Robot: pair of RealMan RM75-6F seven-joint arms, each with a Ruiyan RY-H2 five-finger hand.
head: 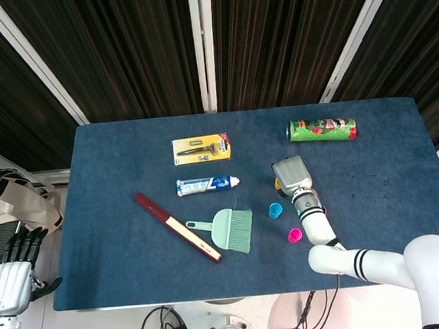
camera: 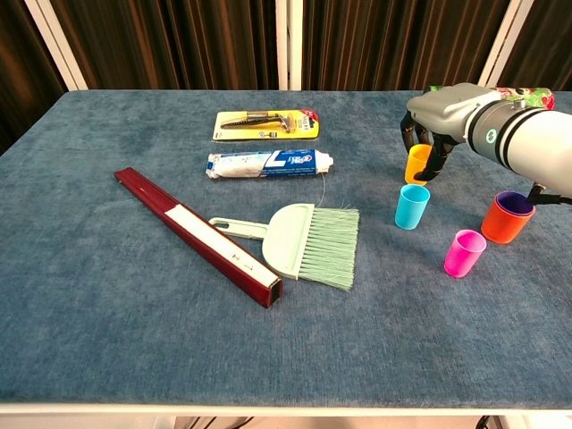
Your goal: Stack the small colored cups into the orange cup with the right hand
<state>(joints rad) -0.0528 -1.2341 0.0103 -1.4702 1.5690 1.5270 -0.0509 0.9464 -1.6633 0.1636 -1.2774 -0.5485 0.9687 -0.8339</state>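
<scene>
The orange cup (camera: 505,222) stands at the right of the blue table with a purple cup (camera: 514,203) nested in it. A blue cup (camera: 411,206) and a pink cup (camera: 465,253) stand upright to its left. My right hand (camera: 440,114) reaches down from above with its fingers (camera: 407,138) on both sides of a small yellow cup (camera: 416,164), gripping it at the table surface. In the head view the right hand (head: 290,175) hides most of that cup; the blue cup (head: 275,210) and pink cup (head: 293,236) show below it. My left hand (head: 9,267) hangs off the table's left side, holding nothing.
A green can (camera: 514,91) lies behind the right hand. A razor pack (camera: 265,125), a toothpaste tube (camera: 268,163), a green hand brush (camera: 308,237) and a dark red bar (camera: 198,234) lie across the middle and left of the table.
</scene>
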